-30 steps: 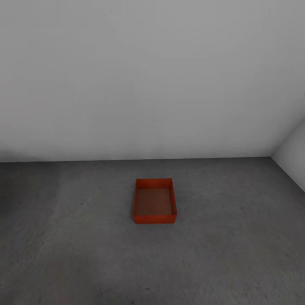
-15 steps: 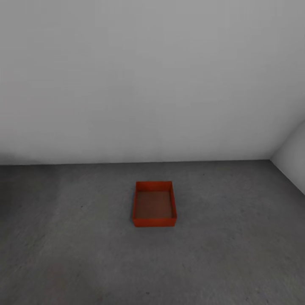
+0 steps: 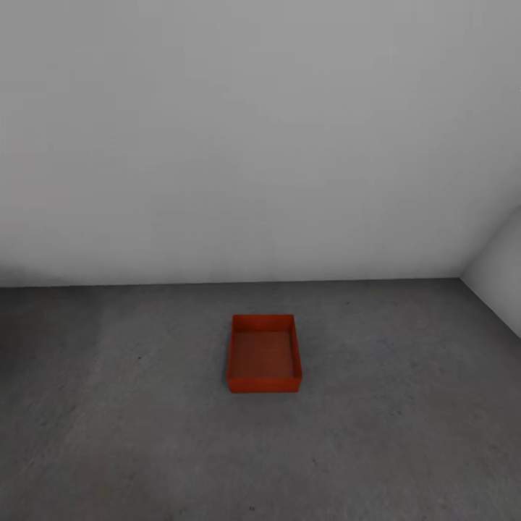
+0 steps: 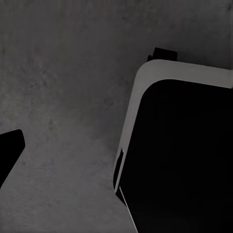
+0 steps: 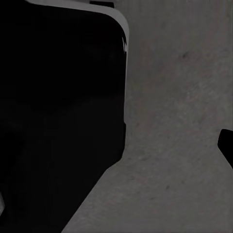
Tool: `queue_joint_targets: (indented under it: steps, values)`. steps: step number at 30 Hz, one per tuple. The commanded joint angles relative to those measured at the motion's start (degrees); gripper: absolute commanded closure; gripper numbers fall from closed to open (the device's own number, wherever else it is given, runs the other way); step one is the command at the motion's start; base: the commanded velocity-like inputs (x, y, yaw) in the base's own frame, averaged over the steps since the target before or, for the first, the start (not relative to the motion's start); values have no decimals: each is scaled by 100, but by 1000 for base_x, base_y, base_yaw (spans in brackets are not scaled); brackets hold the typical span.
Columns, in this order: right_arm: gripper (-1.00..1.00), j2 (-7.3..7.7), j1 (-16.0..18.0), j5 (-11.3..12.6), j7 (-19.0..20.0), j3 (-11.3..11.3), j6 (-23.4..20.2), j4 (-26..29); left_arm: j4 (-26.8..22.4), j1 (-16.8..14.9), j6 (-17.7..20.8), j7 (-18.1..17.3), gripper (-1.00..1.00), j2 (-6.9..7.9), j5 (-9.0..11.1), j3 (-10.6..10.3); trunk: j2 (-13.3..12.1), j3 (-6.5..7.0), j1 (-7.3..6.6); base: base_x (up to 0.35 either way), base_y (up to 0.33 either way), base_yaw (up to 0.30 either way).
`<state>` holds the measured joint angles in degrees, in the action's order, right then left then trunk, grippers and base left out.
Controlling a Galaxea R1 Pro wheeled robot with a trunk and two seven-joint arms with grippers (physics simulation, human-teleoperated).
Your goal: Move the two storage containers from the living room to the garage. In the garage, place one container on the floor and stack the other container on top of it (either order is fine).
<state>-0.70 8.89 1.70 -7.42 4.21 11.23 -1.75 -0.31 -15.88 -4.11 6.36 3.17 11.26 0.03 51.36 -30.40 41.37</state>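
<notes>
One red-orange storage container sits open side up on the dark grey mottled floor of the garage, a short way in front of the pale grey wall, in the head view. It has nothing inside. The second container is out of view. In the left wrist view a dark fingertip of my left gripper sits at the picture's edge over bare floor. A dark fingertip of my right gripper likewise shows at the edge of the right wrist view. Both grippers are open and hold nothing.
The pale grey wall runs across the back, and a second wall meets it at the far right corner. The robot's black, white-rimmed base shows in the left wrist view and again in the right wrist view.
The whole head picture has slid slightly downward, so the camera has moved. The container keeps its place on the floor.
</notes>
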Motion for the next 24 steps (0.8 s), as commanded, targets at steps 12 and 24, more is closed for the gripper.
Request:
queue_joint_targets:
  steps: [12,24]
  values:
    - [-100,-35,7,22,-23,16,-43,-11,5,-3,-19,5,-100,0,34,0,3,108,0,0,0,0]
    - [-100,-60,7,-14,28,20,108,-10,5,-3,-19,5,-100,0,34,-6,3,221,0,0,0,0]
